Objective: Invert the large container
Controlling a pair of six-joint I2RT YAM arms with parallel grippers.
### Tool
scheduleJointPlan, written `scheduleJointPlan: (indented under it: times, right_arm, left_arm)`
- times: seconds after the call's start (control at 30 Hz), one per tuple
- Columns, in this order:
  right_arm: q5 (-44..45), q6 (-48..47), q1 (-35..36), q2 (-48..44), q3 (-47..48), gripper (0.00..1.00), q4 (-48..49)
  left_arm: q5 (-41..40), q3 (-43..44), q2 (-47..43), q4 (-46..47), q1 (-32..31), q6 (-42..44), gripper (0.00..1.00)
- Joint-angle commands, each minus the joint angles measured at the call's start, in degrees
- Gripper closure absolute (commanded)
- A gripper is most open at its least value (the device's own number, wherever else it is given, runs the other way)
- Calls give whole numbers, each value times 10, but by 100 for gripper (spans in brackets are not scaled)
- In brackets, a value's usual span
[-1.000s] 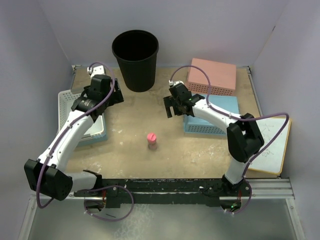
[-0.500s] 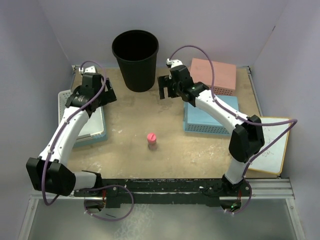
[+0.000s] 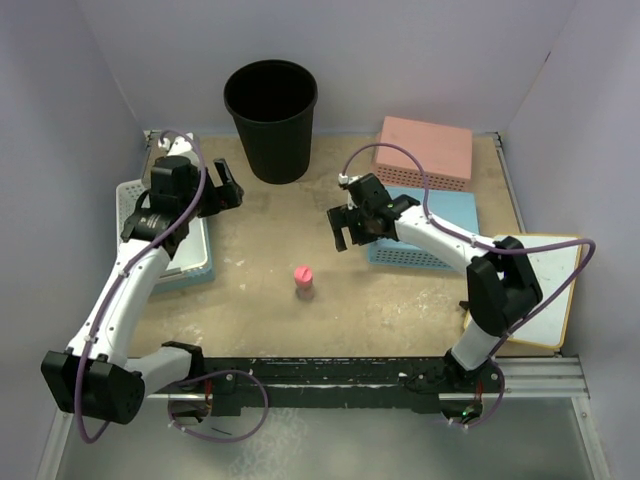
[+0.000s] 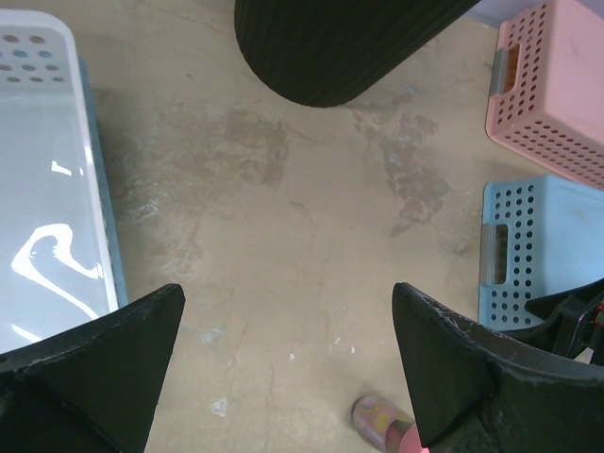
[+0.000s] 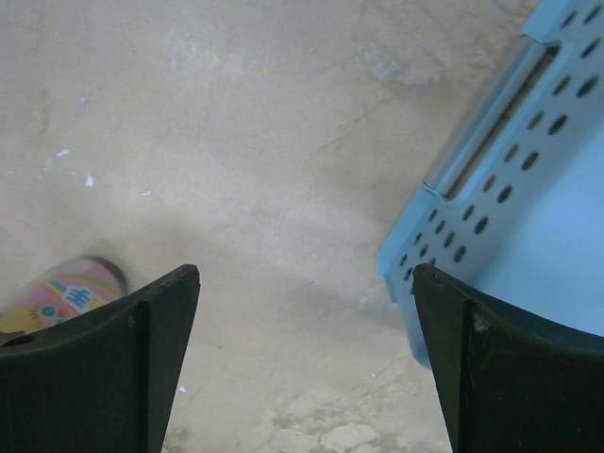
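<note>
Robot test cell: plain walls (image 3: 90,80), tabletop (image 3: 280,250)

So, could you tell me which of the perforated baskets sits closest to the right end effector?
The light blue basket in front of the pink basket; the white basket lies far left.

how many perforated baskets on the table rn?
3: pink basket at back right, blue basket just in front of it, white basket at left. A bluish edge under the white one may be a hidden fourth.
</note>
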Motion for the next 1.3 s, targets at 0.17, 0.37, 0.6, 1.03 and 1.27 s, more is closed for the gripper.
scheduleJointPlan:
  times: [0.17,0.37,0.6,1.03,1.27]
  right_arm:
    - [195,-4,-2,-22,62,3,-95]
    - [74,37,-1,-165,-56,4,-64]
    - [80,145,-2,-222,-179,4,-96]
    - [77,63,-122,-37,-70,1,-7]
    - [68,64,-138,-54,-86,1,33]
  left_arm:
    - [42,-1,15,39,0,1,12]
    - [55,23,18,43,0,-8,12]
    - [71,16,37,58,0,-12,12]
    - [56,26,14,35,0,-2,12]
    - [58,31,18,26,0,6,12]
